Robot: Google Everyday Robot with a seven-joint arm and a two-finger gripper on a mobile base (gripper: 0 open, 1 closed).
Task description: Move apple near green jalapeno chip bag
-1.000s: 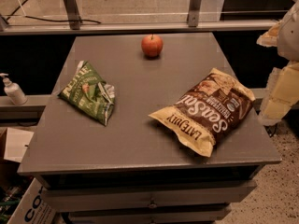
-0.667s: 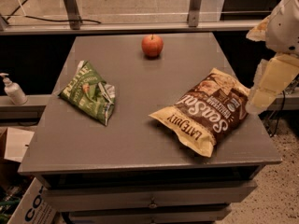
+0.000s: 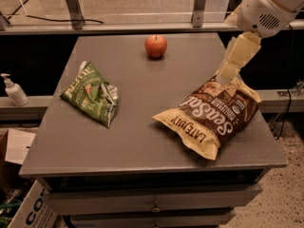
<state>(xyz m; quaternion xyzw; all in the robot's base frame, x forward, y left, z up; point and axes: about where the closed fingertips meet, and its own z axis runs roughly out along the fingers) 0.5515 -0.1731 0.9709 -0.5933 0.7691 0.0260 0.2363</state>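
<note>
The small red-orange apple [image 3: 156, 46] stands at the far middle of the grey table [image 3: 142, 127]. The crumpled green jalapeno chip bag [image 3: 91, 93] lies on the table's left side, well apart from the apple. My gripper [image 3: 232, 65] hangs from the white arm at the upper right, above the far end of the brown-and-yellow bag, to the right of the apple and not touching it.
A large brown-and-yellow chip bag [image 3: 211, 114] lies on the table's right side. A white pump bottle [image 3: 13, 90] stands on a ledge to the left. A cardboard box [image 3: 28, 208] sits on the floor at lower left. A metal rail runs behind the table.
The arm and gripper have moved in from the right edge, leftward and up over the table's right side. The apple and both bags have not moved.
</note>
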